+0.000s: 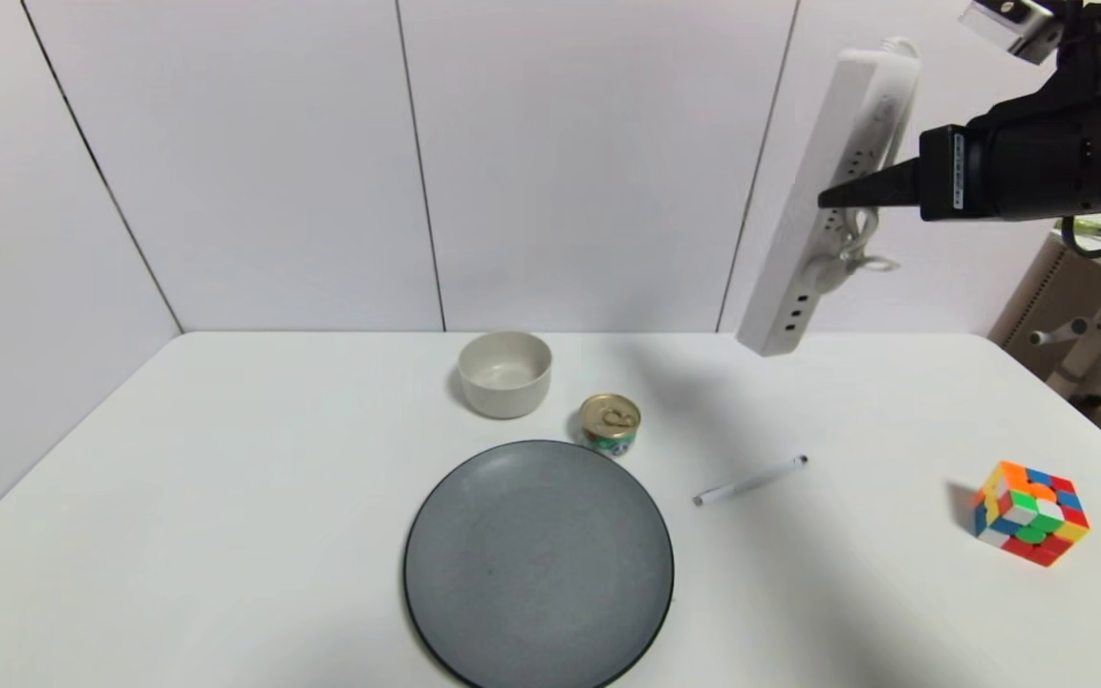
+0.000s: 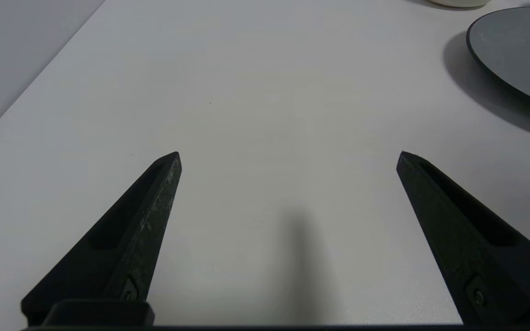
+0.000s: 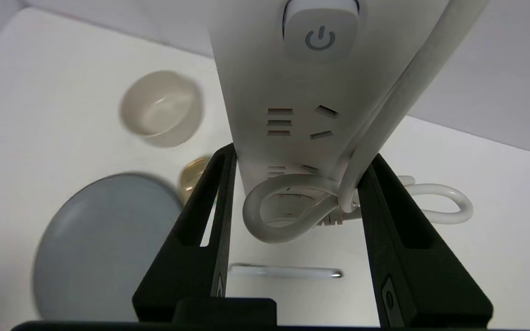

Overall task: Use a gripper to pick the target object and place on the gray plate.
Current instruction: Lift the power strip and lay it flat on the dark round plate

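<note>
My right gripper (image 1: 832, 198) is shut on the white power strip (image 1: 823, 196) and holds it high in the air at the upper right, well above the table. The strip hangs steeply tilted, its USB end lowest, its bundled cord looped beside the jaws. In the right wrist view the jaws clamp the strip (image 3: 288, 92) from both sides, the gripper (image 3: 299, 158) closed on it. The gray plate (image 1: 539, 564) lies on the table at front centre, to the left of and far below the strip; it also shows in the right wrist view (image 3: 104, 243). My left gripper (image 2: 288, 154) is open over bare table, left of the plate (image 2: 518, 50).
A beige-white bowl (image 1: 505, 373) and a small tin can (image 1: 610, 423) stand just behind the plate. A thin white pen (image 1: 749, 481) lies right of the plate. A colourful puzzle cube (image 1: 1030, 512) sits near the table's right edge.
</note>
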